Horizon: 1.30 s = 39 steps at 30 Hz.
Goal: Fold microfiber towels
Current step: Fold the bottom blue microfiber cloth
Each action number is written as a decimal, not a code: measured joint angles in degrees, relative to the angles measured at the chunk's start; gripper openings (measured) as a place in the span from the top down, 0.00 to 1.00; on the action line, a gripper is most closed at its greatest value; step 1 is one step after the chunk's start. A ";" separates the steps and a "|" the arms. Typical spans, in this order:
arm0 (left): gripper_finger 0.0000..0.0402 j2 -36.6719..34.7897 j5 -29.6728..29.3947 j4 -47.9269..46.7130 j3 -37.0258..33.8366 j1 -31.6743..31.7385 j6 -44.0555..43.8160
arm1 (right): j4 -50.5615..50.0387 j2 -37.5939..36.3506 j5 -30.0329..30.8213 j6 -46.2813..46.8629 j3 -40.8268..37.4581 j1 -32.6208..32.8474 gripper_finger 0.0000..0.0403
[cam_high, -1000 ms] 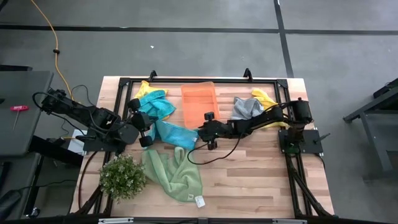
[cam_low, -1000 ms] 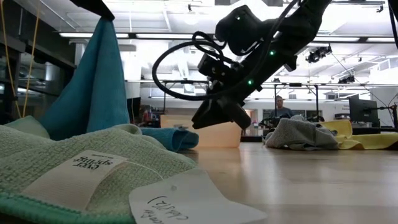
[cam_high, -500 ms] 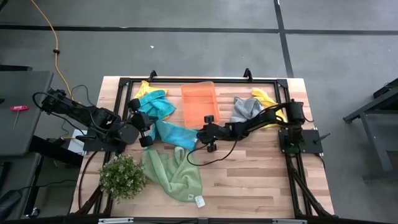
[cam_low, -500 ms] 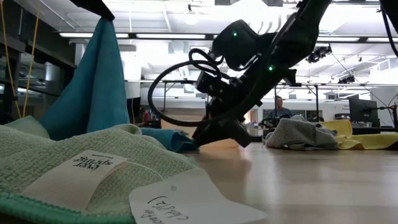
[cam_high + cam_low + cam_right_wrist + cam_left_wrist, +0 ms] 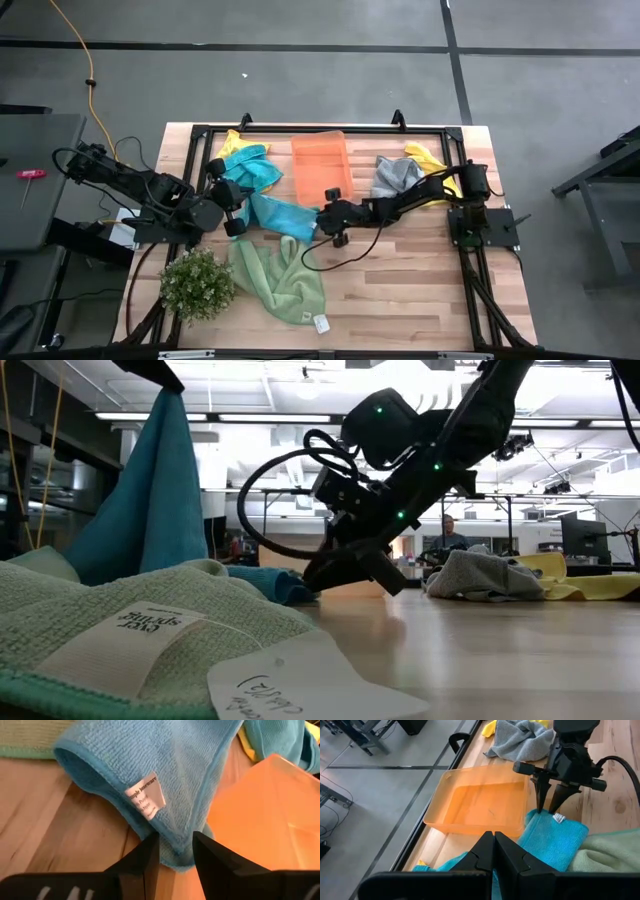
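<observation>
A teal-blue towel (image 5: 278, 213) runs from my left gripper (image 5: 493, 840), which is shut on it above the table's left part, down to a corner with a white tag (image 5: 146, 796) lying on the wood. My right gripper (image 5: 175, 851) is open and low at that corner. One finger stands on each side of the corner's tip, and I cannot tell if they touch it. A light green towel (image 5: 280, 275) lies crumpled near the front. Grey (image 5: 397, 173) and yellow (image 5: 426, 156) towels lie at the far right. My left gripper pinches a raised part of the teal-blue towel (image 5: 168, 398) between its two shut fingers, which slant down. The cloth hangs from them like a tent and widens downward. Its lower end (image 5: 285, 582) rests on the table. How many layers it holds is hidden.
An orange bin (image 5: 320, 160) stands at the far middle, right beside the right gripper. A green plant (image 5: 197, 283) stands at the near left. More teal (image 5: 250, 168) and yellow (image 5: 231, 143) cloth lies at the far left. Bare wood stretches across the near right.
My right gripper has sunk toward the table and moved a little toward its left edge. It now stands low at the tagged corner of the teal-blue towel, with the gap between its fingers unchanged. The towel and my left gripper have kept still.
</observation>
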 joint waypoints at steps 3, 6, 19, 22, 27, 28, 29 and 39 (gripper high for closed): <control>1.00 0.00 0.00 0.01 0.00 0.02 0.02 | 1.97 0.02 0.00 -1.60 0.00 -0.10 0.73; 1.00 0.00 0.00 0.01 0.00 0.00 0.00 | 4.04 0.04 0.00 -2.41 0.00 -0.27 0.73; 1.00 0.00 0.04 0.01 0.00 0.00 0.00 | 5.04 0.07 4.92 -3.99 0.02 -0.28 0.90; 1.00 0.00 0.04 0.01 0.00 0.00 0.00 | 4.93 -0.12 5.26 -3.73 0.02 0.12 0.98; 1.00 0.00 0.04 0.01 0.00 0.02 0.00 | 2.63 -3.79 7.15 -3.64 0.02 1.71 0.99; 1.00 0.00 0.04 0.03 0.00 0.01 0.00 | 2.00 -4.77 7.32 -3.36 0.02 1.98 0.99; 1.00 0.00 0.05 0.02 0.00 0.00 -0.01 | 1.10 -5.82 7.53 -2.91 0.02 2.23 0.99; 1.00 0.00 -1.94 2.25 -0.02 0.02 -0.38 | -19.13 -21.82 16.02 1.55 0.02 5.67 1.00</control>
